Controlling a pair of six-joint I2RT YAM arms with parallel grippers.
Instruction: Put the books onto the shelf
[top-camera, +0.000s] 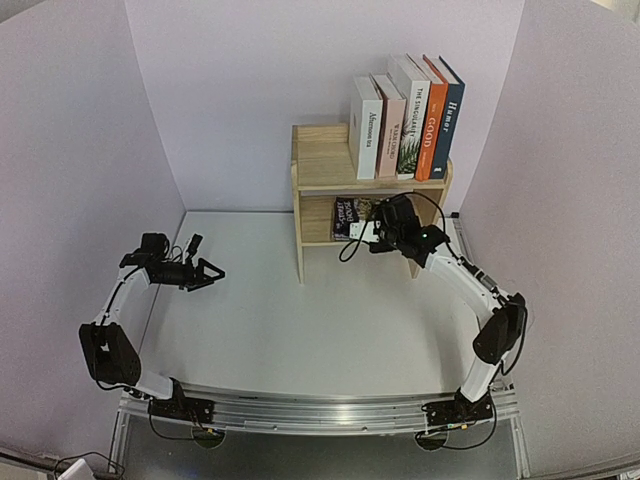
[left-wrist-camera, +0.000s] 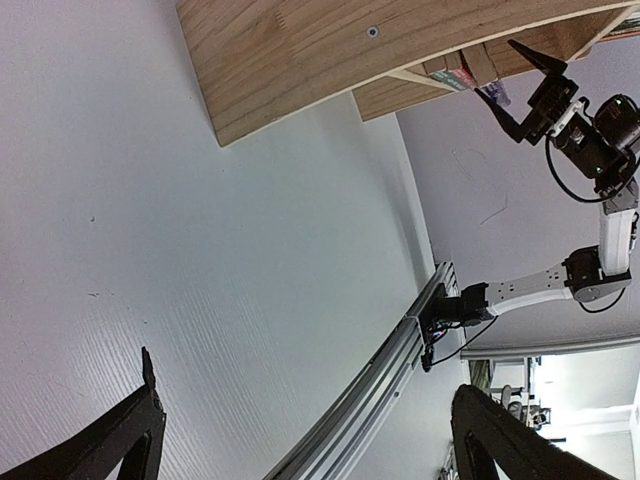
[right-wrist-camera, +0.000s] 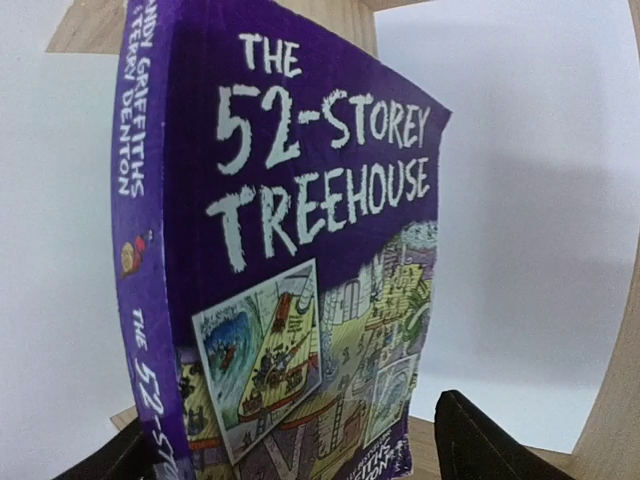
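The wooden shelf stands at the back of the table. Several books stand in a row on its top tier: white "Afternoon tea", a pink one, a palm-leaf one, orange "GOOD" and dark blue "Humor". My right gripper reaches into the lower tier. A purple "52-Storey Treehouse" paperback stands upright there between its fingers, which are open with a gap to the cover. My left gripper hangs open and empty over the table's left side.
A dark paperback sits in the lower tier left of my right gripper. The shelf's side panel fills the top of the left wrist view. Purple walls enclose the white table, and a metal rail runs along its near edge.
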